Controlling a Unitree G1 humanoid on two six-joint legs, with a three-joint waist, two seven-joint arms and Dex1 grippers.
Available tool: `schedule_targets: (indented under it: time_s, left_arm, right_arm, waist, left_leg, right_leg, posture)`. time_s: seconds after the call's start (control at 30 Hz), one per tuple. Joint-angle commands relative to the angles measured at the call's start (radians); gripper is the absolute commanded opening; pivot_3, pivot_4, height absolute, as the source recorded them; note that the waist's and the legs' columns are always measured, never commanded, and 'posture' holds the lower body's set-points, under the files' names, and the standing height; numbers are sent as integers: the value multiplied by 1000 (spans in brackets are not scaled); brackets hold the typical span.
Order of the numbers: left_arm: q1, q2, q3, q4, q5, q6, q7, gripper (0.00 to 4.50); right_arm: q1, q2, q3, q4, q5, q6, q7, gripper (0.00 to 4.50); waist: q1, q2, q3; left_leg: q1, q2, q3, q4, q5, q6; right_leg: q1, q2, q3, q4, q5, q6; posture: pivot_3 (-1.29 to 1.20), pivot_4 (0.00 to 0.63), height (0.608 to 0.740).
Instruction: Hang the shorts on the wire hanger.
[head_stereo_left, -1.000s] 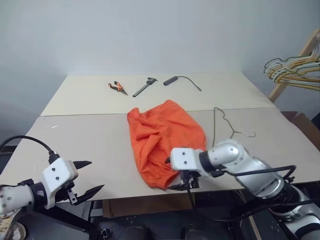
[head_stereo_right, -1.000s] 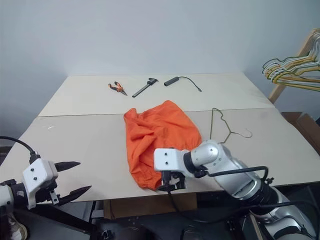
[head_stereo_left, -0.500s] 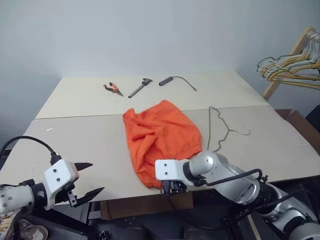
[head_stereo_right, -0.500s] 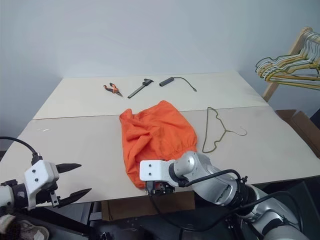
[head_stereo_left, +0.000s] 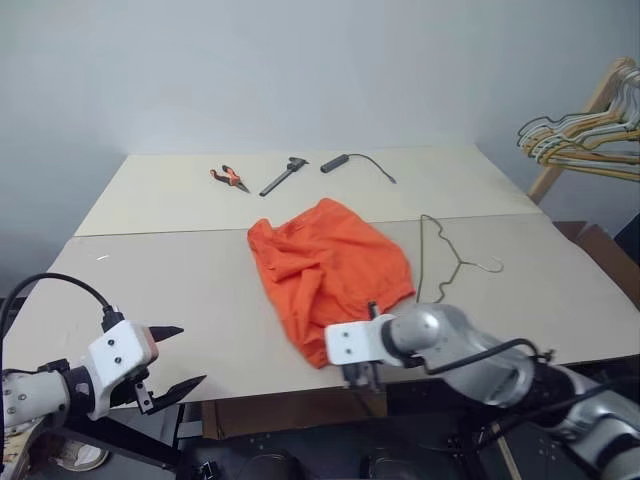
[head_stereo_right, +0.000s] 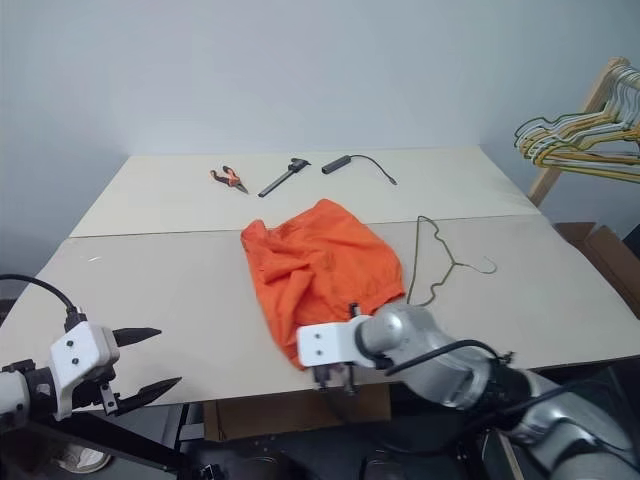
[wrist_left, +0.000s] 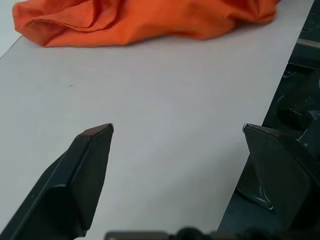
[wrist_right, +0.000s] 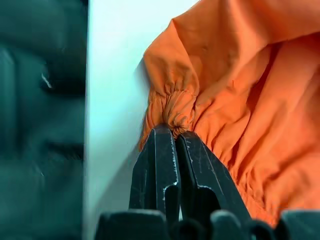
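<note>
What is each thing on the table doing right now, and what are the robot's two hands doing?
shorts: crumpled on the table, near edge pinched.
wire hanger: lying flat beside the shorts, bare.
right gripper: fingers shut on the gathered waistband.
left gripper: fingers open, holding nothing, above the table.
pliers: lying at the far side, untouched.

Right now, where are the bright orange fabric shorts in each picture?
Left eye view: the bright orange fabric shorts lie mid-table, left of the thin wire hanger.
Right eye view: mid-table again, the hanger on their right.
Left wrist view: along the table's far side, beyond the open left gripper.
Right wrist view: gathered waistband pinched in the shut right gripper.
Shared landmark: the pale table.
</note>
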Motion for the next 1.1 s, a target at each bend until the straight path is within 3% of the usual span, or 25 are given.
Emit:
schedule_targets:
  time_s: [0.03, 0.13, 0.23, 0.43, 0.6, 1.1]
  left_arm:
    - [-56, 20, -24, 23, 4, -24, 1, 4500]
    - [-143, 5, -69, 58, -9, -33, 18, 4500]
    - [-296, -52, -138, 122, -39, -26, 61, 4500]
    - [-576, -172, -271, 358, -21, -97, 79, 4500]
    - [-749, -183, -394, 564, 58, -212, 11, 4500]
    - [-1229, -320, -593, 1269, 238, -443, -89, 4500]
  right_arm:
    - [36, -127, -93, 83, -32, -373, 57, 54]
    - [60, -166, -148, 182, -35, -548, 86, 54]
    - [69, -131, -191, 245, -48, -594, 82, 54]
    - [79, -43, -243, 278, -76, -576, 89, 54]
    - [95, -9, -271, 278, -103, -562, 101, 54]
    - [125, 50, -317, 260, -142, -533, 127, 54]
  waist:
    - [-4, -1, 0]
    - [-8, -1, 0]
    - [-11, -2, 0]
    - [-7, -3, -1]
    - [-9, -4, -1]
    - [-21, -4, -1]
  left_leg:
    - [1, 0, 0, 0, 0, 0]
    - [3, 1, 0, 0, 0, 0]
    - [5, 3, 2, 0, 0, 0]
    - [4, 3, 2, 0, 4, 7]
    - [3, 2, 2, 0, 4, 8]
    - [-1, 1, 2, 7, 3, 10]
  right_leg:
    - [1, 0, 0, 0, -1, 2]
    - [5, 2, 1, 1, -2, 2]
    - [7, 3, 3, 2, -2, 1]
    - [6, 4, 4, 2, 6, -3]
    - [5, 4, 4, 2, 7, -3]
    - [5, 6, 3, 2, 7, -2]
  posture:
    - [60, 0, 740]
    - [53, 0, 740]
    - [51, 0, 740]
    - [36, 0, 740]
    - [13, 0, 740]
    - [-20, 0, 740]
